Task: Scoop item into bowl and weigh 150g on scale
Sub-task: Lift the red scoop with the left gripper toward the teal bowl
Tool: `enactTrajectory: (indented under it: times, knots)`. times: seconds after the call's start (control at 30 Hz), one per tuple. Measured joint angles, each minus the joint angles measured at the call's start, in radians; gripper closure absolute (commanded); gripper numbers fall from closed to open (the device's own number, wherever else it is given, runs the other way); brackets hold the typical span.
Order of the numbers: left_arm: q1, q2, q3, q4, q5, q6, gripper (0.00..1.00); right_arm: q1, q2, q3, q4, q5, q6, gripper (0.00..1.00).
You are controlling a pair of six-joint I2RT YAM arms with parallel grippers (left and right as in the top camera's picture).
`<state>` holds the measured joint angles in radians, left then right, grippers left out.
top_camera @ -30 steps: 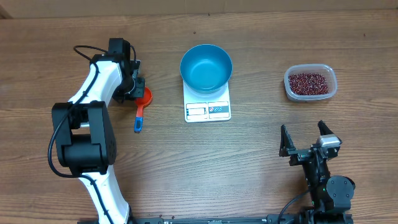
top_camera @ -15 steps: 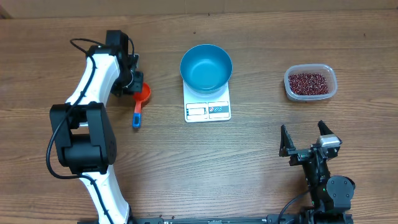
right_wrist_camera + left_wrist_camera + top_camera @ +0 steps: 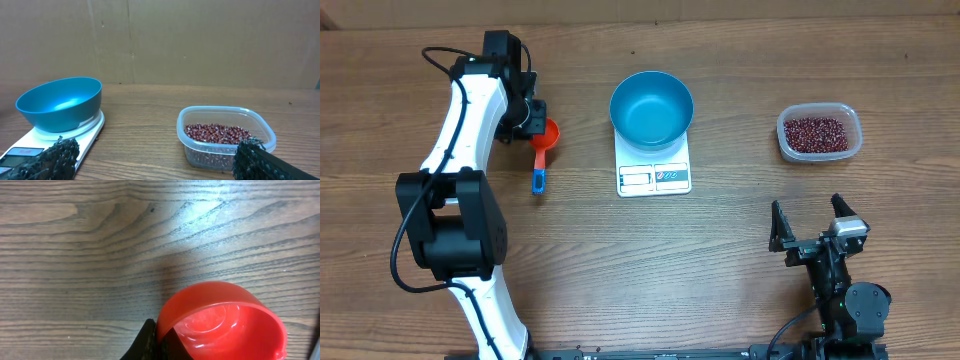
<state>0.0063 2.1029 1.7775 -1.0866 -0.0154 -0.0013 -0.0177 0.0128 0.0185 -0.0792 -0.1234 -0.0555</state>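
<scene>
An orange-red scoop [image 3: 547,135] with a blue handle hangs at the left of the table, and my left gripper [image 3: 530,120] is shut on its cup rim. In the left wrist view the red cup [image 3: 225,320] fills the lower right, with a black fingertip [image 3: 148,341] on each side of its wall. The sky-blue bowl [image 3: 651,108] stands empty on the white scale [image 3: 654,175] at centre. The dark red beans [image 3: 815,131] lie in a clear container at the right. My right gripper [image 3: 810,232] rests open near the front edge, holding nothing; its view shows the bowl [image 3: 60,102], the scale [image 3: 30,142] and the beans [image 3: 217,133].
The clear plastic container [image 3: 855,145] sits at the right back, about a bowl's width from the scale. A brown cardboard wall [image 3: 200,40] closes off the far side of the wooden table [image 3: 720,250].
My left gripper has moved toward the back left with the scoop in it; the blue handle trailed along and now points more straight toward the front.
</scene>
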Motion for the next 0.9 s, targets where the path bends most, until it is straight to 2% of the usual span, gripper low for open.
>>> enactTrajectory:
  times: [0.37,0.7,0.9]
  knots:
    - [0.000,-0.141,0.003,-0.033,0.000,-0.151,0.96,0.000,0.000,0.000,0.001,0.000,0.000,0.00]
    - [0.000,-0.148,0.004,-0.097,0.000,-0.198,0.96,0.000,0.000,0.000,0.001,0.000,0.000,0.00]
    - [0.001,-0.148,0.004,-0.111,0.000,-0.304,0.96,0.000,0.000,0.000,0.001,0.000,0.000,0.00]
